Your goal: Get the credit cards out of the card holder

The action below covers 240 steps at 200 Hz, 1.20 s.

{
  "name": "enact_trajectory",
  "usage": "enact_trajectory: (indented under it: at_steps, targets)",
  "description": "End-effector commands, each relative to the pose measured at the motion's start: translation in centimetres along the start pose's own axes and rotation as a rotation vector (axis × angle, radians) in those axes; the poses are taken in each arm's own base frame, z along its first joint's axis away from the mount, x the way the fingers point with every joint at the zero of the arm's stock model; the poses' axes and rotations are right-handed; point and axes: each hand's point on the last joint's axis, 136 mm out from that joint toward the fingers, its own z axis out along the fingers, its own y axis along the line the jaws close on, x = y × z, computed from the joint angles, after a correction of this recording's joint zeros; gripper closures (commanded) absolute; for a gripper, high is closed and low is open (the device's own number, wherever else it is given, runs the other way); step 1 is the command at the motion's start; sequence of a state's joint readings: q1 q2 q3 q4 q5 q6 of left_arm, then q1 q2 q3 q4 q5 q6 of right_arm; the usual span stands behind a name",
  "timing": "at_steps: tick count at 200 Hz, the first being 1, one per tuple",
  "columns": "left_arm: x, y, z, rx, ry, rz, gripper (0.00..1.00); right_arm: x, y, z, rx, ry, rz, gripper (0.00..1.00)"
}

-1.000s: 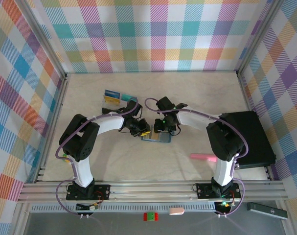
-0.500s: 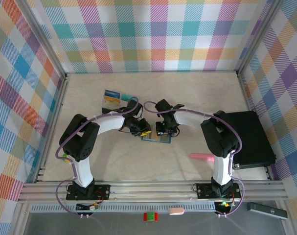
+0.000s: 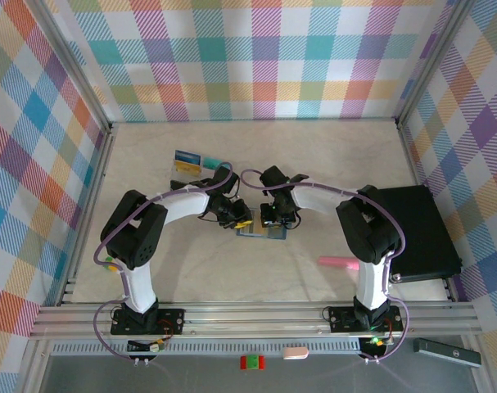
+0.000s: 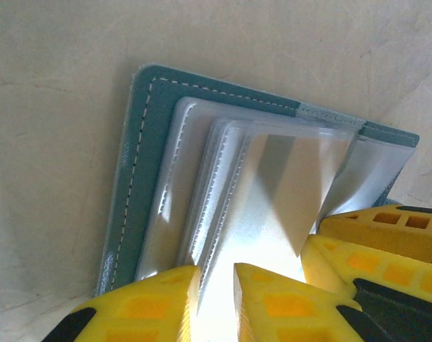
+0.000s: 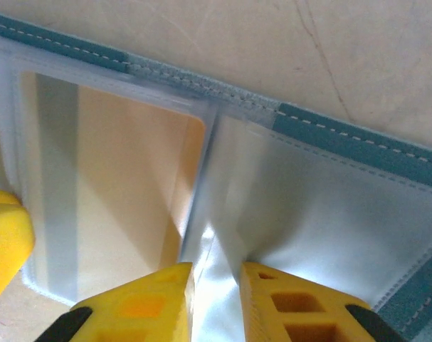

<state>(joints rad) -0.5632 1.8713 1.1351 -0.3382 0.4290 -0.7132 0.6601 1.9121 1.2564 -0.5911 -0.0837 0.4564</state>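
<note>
Overhead, little has moved in the last second. At the left, three cards (image 3: 192, 160) already lie out on the table (image 3: 330, 155), close together, where they lay before. The left arm has hardly stirred. The right arm has drawn its elbow inward, and both grippers crowd over the card holder (image 3: 261, 232) at the middle of the table. That suggests the work is paused on parting the sleeves, with no new card freed yet.

The left gripper (image 4: 217, 274), seen from its own wrist camera, is nearly closed. Its yellow fingers (image 4: 155, 299) leave a thin slit, and the edge of a clear plastic sleeve (image 4: 272, 185) runs into it, so the sleeve looks pinched. The holder's teal cover lies open on the table beneath the fanned sleeves.

The right gripper (image 5: 214, 278) is likewise almost closed, with a crease of clear sleeve caught between its fingers. Just left of them, a pale peach rectangle (image 5: 116, 192) with a rounded corner sits inside a pocket. It is probably a card still to come out, though I cannot be sure. At the far right sits a black box (image 3: 416, 233).
</note>
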Motion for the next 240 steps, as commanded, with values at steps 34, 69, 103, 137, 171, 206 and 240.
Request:
enact_trajectory:
  at_steps: [34, 69, 103, 137, 171, 206, 240]
  targets:
    - [1.3, 2.0, 1.4, -0.077, 0.051, -0.016, 0.81, -0.5, 1.5, -0.9, -0.088, -0.028, 0.011, 0.71]
    - [1.4, 2.2, 1.3, -0.081, 0.053, -0.017, 0.82, -0.1, 0.5, 0.1, -0.045, -0.01, 0.032, 0.69]
    - [1.3, 1.4, 0.9, -0.056, 0.048, -0.004, 0.81, 0.6, -1.4, 1.4, 0.043, 0.022, 0.044, 0.72]
    - [1.2, 0.5, 0.2, -0.036, 0.043, 0.032, 0.8, 1.6, -2.5, 2.7, 0.082, 0.058, 0.05, 0.77]
    - [1.3, 0.1, -0.2, -0.031, 0.052, 0.08, 0.79, 1.9, -2.6, 3.2, 0.084, 0.069, 0.055, 0.78]
    - [1.4, -1.2, -0.4, 0.02, 0.056, 0.102, 0.82, 1.8, -2.5, 3.2, 0.074, 0.066, 0.052, 0.79]
    - [1.4, -1.9, -0.6, 0.054, 0.056, 0.122, 0.83, 1.7, -2.3, 3.2, 0.06, 0.065, 0.051, 0.79]
